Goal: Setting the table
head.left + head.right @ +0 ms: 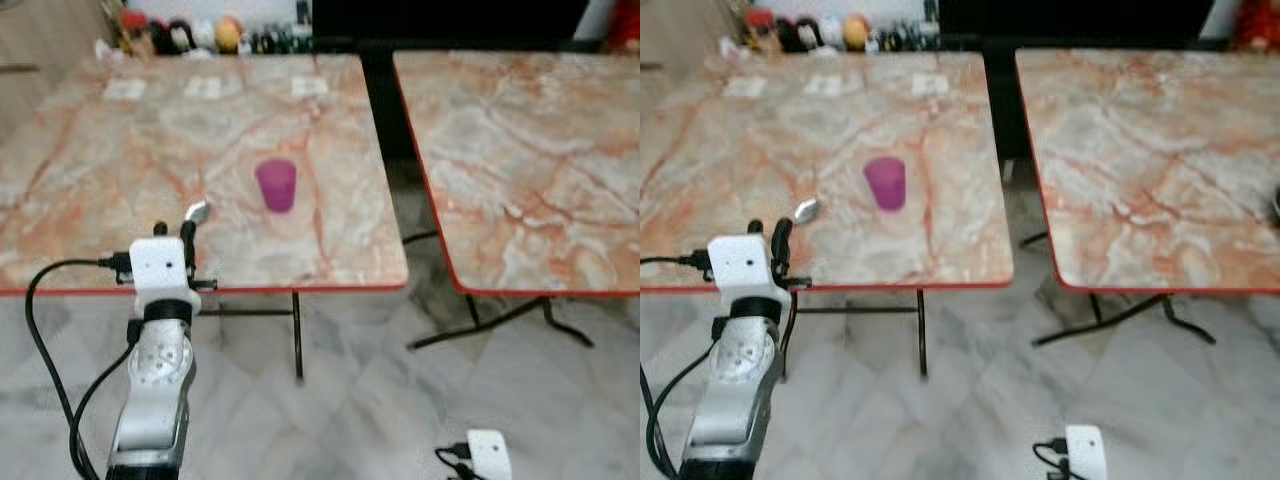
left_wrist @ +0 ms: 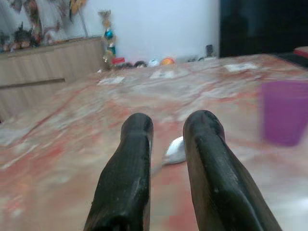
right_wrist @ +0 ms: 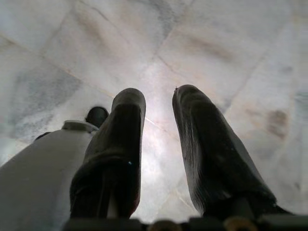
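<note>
Nearest, low at the right, the right arm hangs idle over the pale marble-tiled floor (image 3: 231,43); its right gripper (image 3: 159,103) points down at the tiles with its two black fingers apart and nothing between them.

At the left, the silver left arm reaches up to the near edge of the left table (image 1: 90,150), a marble-patterned top with a red rim. The left gripper (image 2: 166,126) sits just over that near edge, and a metal spoon (image 1: 196,211) lies on the table just past its tips, bowl forward and to the right. In the left wrist view the spoon's pale bowl shows between the fingertips (image 2: 137,126), which stand a little apart; they do not pinch the handle.

Farther in, near the middle of the same table, a purple cup (image 1: 275,185) stands upright, apart from the spoon and to its right.

Along the far edge of the table lie three pale flat pieces, too blurred to name.

A second table (image 1: 520,150) of the same pattern stands to the right, separated from the first by a dark gap.

Beyond the tables, small colourful objects line up against the far wall, too small to tell.
</note>
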Robot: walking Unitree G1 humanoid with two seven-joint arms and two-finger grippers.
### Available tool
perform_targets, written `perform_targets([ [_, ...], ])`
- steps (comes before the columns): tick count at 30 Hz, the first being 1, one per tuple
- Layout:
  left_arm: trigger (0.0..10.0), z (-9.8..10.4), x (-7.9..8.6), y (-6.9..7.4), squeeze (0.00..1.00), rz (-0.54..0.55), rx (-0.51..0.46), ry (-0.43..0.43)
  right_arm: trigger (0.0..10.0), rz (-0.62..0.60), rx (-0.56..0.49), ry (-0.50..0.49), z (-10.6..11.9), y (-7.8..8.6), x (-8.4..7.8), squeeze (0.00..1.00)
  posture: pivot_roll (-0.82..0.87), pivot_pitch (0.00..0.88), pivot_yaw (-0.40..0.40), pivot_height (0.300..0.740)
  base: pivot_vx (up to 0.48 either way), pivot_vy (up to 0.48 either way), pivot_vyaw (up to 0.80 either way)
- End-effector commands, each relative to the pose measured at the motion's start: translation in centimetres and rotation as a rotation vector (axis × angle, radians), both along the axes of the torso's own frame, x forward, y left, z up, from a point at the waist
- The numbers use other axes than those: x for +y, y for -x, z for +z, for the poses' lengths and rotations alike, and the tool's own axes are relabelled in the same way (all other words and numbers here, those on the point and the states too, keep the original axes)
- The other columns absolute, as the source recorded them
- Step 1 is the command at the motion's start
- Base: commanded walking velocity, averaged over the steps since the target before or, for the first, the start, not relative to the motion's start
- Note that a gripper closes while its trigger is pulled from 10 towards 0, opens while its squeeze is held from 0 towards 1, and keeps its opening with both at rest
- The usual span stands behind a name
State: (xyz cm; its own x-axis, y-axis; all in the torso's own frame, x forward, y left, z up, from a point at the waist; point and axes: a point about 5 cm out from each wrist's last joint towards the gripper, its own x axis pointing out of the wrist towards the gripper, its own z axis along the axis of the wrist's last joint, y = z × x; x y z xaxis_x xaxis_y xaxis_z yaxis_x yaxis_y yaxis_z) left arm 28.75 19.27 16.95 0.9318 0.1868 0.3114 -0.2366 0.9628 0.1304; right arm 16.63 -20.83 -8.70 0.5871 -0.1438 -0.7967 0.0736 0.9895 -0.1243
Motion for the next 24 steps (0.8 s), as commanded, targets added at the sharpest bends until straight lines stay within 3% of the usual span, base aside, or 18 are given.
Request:
perform_targets([
  [1, 10.0, 0.2, 0.4, 0.2, 0.0, 0.001, 0.003, -0.004, 10.0, 0.006, -0.003, -0.025, -0.1, -0.1, 0.9, 0.0, -0.03, 0.12, -0.017, 0.74, 0.0, 0.48, 0.0],
  [8, 10.0, -0.2, -0.3, 0.0, 0.0, -0.065, 0.03, -0.01, 10.0, 0.007, -0.002, -0.024, -0.1, -0.1, 0.9, 0.0, -0.03, 0.12, -0.017, 0.74, 0.0, 0.453, 0.0],
  [10, 10.0, -0.7, -1.2, 0.0, 0.0, -0.131, 0.055, -0.047, 10.0, 0.011, -0.001, -0.024, -0.1, -0.1, 0.9, 0.0, -0.03, 0.119, -0.017, 0.74, 0.0, 0.0, 0.0],
  [17, 10.0, -1.2, -2.3, 0.0, 0.0, -0.235, 0.088, -0.012, 10.0, 0.011, -0.002, -0.024, -0.1, -0.2, 0.9, 0.0, -0.03, 0.121, -0.017, 0.74, 0.0, 0.0, 0.0],
  [24, 10.0, -1.1, -2.9, 0.0, 0.0, -0.269, 0.088, -0.011, 10.0, 0.003, -0.002, -0.024, -0.1, -0.2, 0.9, 0.0, -0.03, 0.121, -0.017, 0.74, 0.0, 0.0, 0.0],
])
